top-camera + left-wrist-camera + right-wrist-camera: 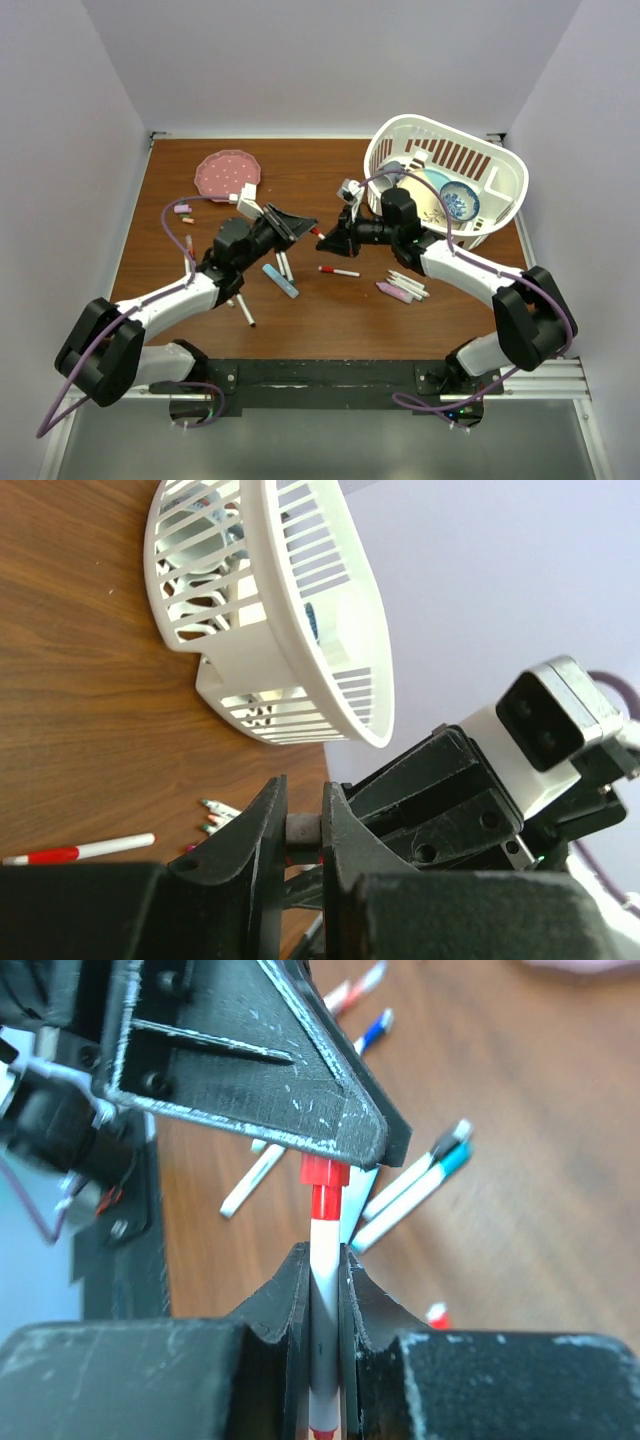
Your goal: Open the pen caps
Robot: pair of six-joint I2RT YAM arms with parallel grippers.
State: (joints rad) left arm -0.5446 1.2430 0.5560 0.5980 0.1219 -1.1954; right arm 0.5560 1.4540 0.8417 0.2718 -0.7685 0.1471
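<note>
At centre frame, above the brown wooden tabletop (340, 315), the left pincer (303, 818) pinches the small red plastic cap (324, 1172) of a slim white marker barrel (325, 1235). The right pincer (323, 1257) clamps that barrel, and loose pens (405, 288) lie scattered below.

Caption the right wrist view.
Right gripper clamps a red-capped pen, its cap end at the left gripper.

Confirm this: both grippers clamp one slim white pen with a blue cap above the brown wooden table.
The cap is red, not blue; the right wrist view shows it. Left gripper and right gripper do clamp that pen above the table.
</note>
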